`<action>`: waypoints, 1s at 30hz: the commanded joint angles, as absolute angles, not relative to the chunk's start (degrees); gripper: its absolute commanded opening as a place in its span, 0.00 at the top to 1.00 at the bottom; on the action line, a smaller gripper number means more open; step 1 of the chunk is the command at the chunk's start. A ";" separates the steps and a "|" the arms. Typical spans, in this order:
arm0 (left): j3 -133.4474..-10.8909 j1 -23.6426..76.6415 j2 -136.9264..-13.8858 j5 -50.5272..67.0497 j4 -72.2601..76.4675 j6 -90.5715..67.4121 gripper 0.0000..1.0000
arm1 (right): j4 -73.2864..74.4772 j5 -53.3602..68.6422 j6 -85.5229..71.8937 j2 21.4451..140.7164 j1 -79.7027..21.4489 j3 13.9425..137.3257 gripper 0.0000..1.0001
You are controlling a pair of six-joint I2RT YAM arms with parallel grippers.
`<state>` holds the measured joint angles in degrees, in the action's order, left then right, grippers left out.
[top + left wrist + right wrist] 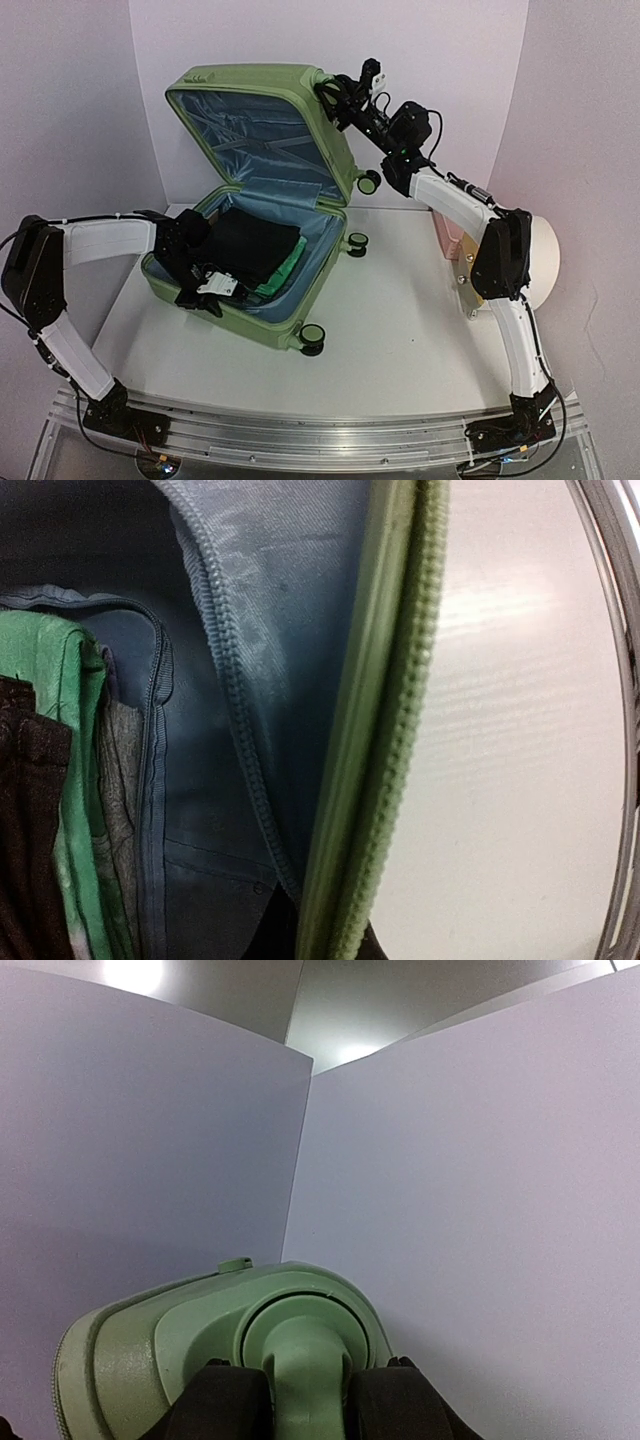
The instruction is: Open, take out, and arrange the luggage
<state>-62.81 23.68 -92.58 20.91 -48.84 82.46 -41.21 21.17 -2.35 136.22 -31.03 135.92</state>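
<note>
Light-green luggage (262,140) lies open on the table (420,330), lid held upright by the right gripper (340,95) pinching a green lid fitting (300,1355); the left gripper (205,285) has its jaws pressed together on the front rim.

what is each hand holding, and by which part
Right hand grips the suitcase by the green stem at the lid's top corner. Left hand grips the suitcase's lower half by the front rim.

White-and-black left arm (100,238) reaches low, right arm (455,195) high.
Black left gripper (200,290) points down, jaws closed; right gripper (333,95) is raised, fingers (225,1400) clamped partway.
</note>
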 commanded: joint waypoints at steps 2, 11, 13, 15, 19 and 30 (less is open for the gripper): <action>-66.64 31.49 -100.15 27.72 -40.15 57.63 1.00 | -45.94 9.01 -2.11 140.82 -29.73 136.06 1.00; -78.94 33.93 -110.62 24.59 -32.90 42.46 1.00 | -52.64 1.52 -3.20 145.19 -29.37 136.81 0.99; -80.15 33.93 -111.95 24.73 -32.27 41.53 1.00 | -54.36 -1.69 -4.02 146.01 -29.17 137.31 0.94; -82.77 33.93 -113.54 24.72 -32.17 41.29 1.00 | -56.55 -11.02 -5.76 146.86 -29.07 136.86 0.70; -86.39 33.93 -114.25 25.18 -33.19 44.10 1.00 | -57.30 -20.31 -10.43 148.25 -28.87 137.43 0.52; -91.32 33.94 -116.14 23.06 -34.11 46.84 1.00 | -56.09 -22.78 -17.26 141.26 -28.21 131.90 0.02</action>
